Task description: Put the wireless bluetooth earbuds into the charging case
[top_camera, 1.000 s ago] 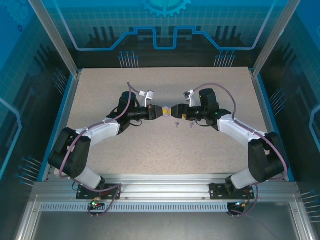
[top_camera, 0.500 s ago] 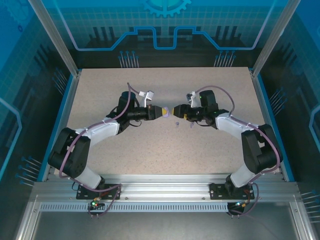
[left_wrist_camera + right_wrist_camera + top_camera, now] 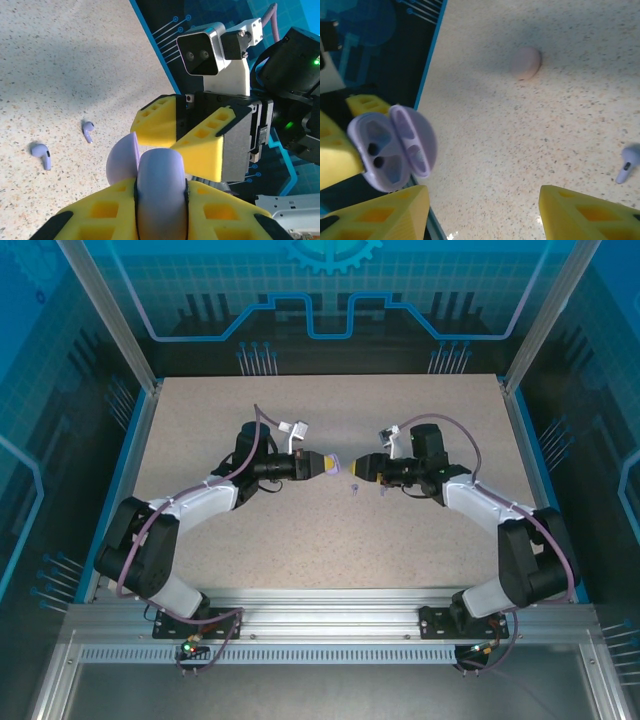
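The left gripper (image 3: 318, 464) is clamping the purple charging case (image 3: 392, 147) between its yellow fingers and is holding it up off the table (image 3: 300, 550), lying sideways. The lid is hanging open, and the two empty sockets are facing the opposite arm, seemingly so that an earbud can be pushed straight in. Just below the case and a little to its right, two purplish earbuds (image 3: 41, 154) (image 3: 88, 131) are lying loose on the speckled surface, stems down, apart from each other and touched by neither arm. To the right of the case, the right gripper (image 3: 362, 468) is hovering close, pointing at the open mouth; its jaws are standing apart and gripping nothing. Since both sockets are showing bare, no earbud is sitting in the case yet, and the free arm probably needs to drop to the table for one. In the right wrist view, a pinkish rounded lump (image 3: 525, 62) is resting on the table well apart from the case; I cannot tell what it is.
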`<state>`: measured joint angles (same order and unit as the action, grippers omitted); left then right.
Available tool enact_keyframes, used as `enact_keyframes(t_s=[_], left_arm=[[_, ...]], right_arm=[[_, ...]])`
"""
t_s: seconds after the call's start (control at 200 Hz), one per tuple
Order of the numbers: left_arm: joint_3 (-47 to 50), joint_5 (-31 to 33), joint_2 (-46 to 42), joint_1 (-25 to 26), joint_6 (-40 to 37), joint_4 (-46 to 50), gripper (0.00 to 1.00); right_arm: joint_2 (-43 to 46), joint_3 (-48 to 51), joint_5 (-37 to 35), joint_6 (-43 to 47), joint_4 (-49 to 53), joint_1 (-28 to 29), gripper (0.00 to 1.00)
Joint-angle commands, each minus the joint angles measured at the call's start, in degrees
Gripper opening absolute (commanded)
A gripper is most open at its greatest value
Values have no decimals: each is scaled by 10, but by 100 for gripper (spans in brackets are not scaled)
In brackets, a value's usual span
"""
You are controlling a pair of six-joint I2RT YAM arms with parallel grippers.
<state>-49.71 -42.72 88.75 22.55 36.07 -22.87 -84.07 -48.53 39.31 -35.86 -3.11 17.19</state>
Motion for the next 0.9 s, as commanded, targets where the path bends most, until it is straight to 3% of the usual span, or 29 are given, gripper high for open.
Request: enact_keyframes(t_s=[0.0,0.325,0.895], left_arm=[[-29,-36,-8,2,13,-29,0],[-39,-48,-11,4,22,-37,0],[-44,-48,-9,6,19,-32,0]], right_arm=[[14,-2,48,18,-2,-6,56],[-8,-45,55,-4,-20,-4,49],[-12,-68,46,-5,-7,24,46]])
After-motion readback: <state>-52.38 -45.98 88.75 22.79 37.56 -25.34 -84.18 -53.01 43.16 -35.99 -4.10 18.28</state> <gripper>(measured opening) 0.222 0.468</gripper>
